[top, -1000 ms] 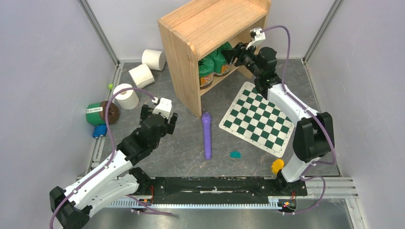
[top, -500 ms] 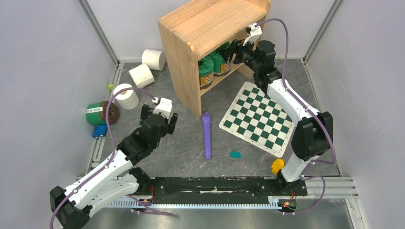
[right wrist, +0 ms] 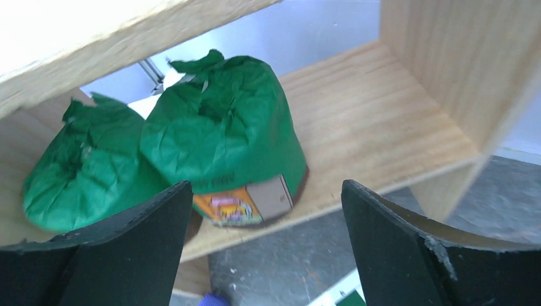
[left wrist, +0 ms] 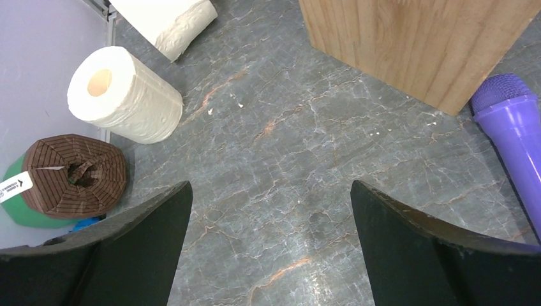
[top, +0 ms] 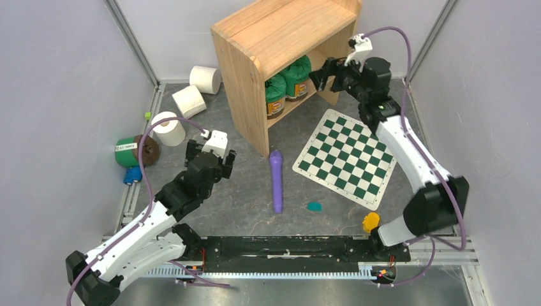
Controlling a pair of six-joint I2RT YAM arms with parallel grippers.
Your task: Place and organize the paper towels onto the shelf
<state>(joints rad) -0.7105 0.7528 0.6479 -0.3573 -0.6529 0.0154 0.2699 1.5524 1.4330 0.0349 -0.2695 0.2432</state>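
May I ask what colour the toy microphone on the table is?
The toy microphone is purple, best seen from top external.

a: what's cut off?
b: the shelf (top: 287, 29) in the top view, the purple stick (left wrist: 513, 134) in the left wrist view.
a: hidden?
b: a blue thing (left wrist: 86, 223) at the left edge of the table (left wrist: 287, 159), mostly behind the gripper finger in the left wrist view.

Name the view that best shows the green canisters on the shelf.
Right wrist: both green canisters fill the frame close up, side by side on the lower board of the shelf. Top external shows them small, partly hidden under the upper board. Left wrist shows neither, only the shelf's side panel.
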